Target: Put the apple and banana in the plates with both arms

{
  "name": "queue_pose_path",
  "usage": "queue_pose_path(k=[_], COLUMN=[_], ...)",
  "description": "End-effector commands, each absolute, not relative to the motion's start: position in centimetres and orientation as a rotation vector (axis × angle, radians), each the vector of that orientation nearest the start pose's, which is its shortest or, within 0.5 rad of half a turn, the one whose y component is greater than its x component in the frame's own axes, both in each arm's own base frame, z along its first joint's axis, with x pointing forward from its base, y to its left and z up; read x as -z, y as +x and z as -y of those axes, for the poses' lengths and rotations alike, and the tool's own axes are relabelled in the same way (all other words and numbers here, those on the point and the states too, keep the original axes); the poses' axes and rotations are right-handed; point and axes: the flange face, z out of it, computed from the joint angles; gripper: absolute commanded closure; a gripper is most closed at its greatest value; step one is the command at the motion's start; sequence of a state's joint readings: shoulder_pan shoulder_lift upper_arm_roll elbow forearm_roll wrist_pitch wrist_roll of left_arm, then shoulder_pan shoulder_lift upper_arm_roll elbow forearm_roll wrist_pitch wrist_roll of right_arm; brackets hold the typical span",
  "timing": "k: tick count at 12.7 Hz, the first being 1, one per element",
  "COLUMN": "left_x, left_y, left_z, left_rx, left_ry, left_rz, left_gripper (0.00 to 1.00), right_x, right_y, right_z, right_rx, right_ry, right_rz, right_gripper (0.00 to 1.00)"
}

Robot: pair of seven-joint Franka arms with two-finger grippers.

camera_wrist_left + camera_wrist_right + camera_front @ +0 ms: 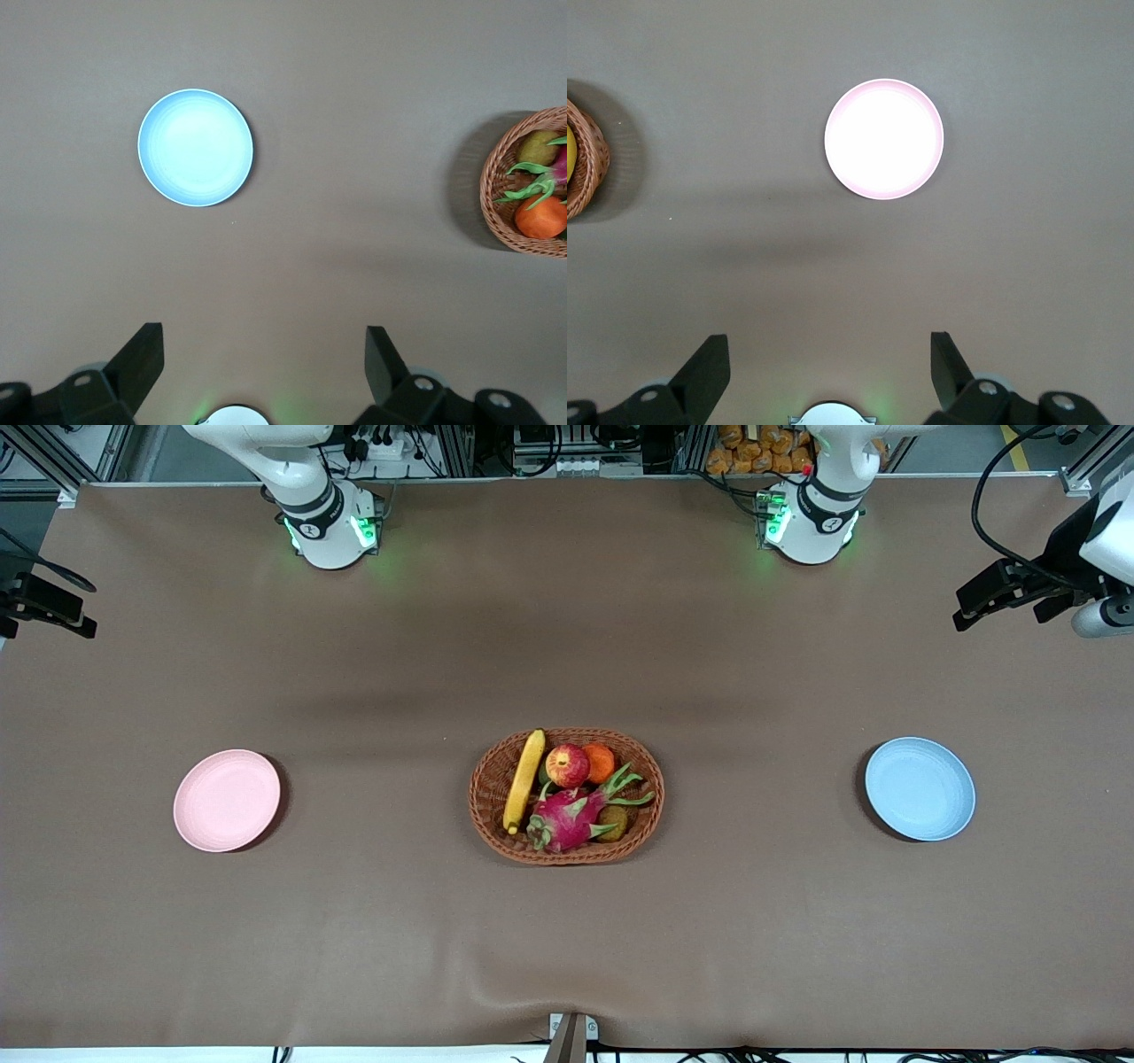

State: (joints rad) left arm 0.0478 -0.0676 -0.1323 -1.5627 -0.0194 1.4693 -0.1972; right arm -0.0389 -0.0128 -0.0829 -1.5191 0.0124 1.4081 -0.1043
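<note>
The apple (pixel 567 765) and the banana (pixel 524 780) lie in a brown wicker basket (pixel 496 833) at the table's middle. The pale pink plate (pixel 227 800) sits bare toward the right arm's end and shows in the right wrist view (pixel 883 139). The light blue plate (pixel 920 788) sits bare toward the left arm's end and shows in the left wrist view (pixel 195 147). My left gripper (pixel 264 354) is open and empty, high over bare table near its base. My right gripper (pixel 830 354) is open and empty, likewise raised. In the front view they show at the side edges, right gripper, left gripper.
The basket also holds an orange (pixel 600 762), a pink dragon fruit (pixel 567 819) and a brown kiwi (pixel 611 821). The basket's edge shows in the left wrist view (pixel 496 212) and the right wrist view (pixel 589 168). The green-lit bases (pixel 328 531) (pixel 806 527) stand farthest from the front camera.
</note>
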Motion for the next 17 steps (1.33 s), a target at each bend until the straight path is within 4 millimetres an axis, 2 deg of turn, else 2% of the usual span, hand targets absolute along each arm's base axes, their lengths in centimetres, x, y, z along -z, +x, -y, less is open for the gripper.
queue_pose_path(k=[1,3,6,8,10,14,16,17], left_x=[-66.3,-66.7,-66.3,-65.6,-65.4,-65.3,-65.8,-65.7], left_y=[52.4,52.3,52.5,53.0,53.3,53.3,53.0,52.9], left_z=[4.4,4.1,4.0,4.0,4.1,5.1,5.1,5.0], left_rx=[-0.046,-0.031,-0.043,-0.059,-0.054,-0.06,-0.046,-0.055], left_ry=[-3.154,-3.151,-3.152,-3.156,-3.156,-3.159,-3.162,-3.162], left_rz=[0.163,0.182,0.189,0.199,0.195,0.177,0.172,0.155], left_gripper=[0.0,0.0,0.0,0.0,0.0,0.0,0.0,0.0], right_x=[-62.8,-60.6,-56.1,-53.4,-51.5,-49.9,-51.0,-52.6], right_y=[53.6,54.7,56.4,56.7,56.9,57.6,57.2,56.7], right_z=[5.8,4.5,1.1,0.1,-1.7,-3.5,-2.6,-1.0], right_rx=[-0.173,-0.232,-0.357,-0.371,-0.365,-0.347,-0.325,-0.283], right_ry=[-3.11,-3.079,-3.04,-3.01,-3.014,-3.014,-3.016,-3.018], right_rz=[-0.029,0.004,0.083,0.093,0.134,0.171,0.152,0.114], right_gripper=[0.0,0.0,0.0,0.0,0.0,0.0,0.0,0.0])
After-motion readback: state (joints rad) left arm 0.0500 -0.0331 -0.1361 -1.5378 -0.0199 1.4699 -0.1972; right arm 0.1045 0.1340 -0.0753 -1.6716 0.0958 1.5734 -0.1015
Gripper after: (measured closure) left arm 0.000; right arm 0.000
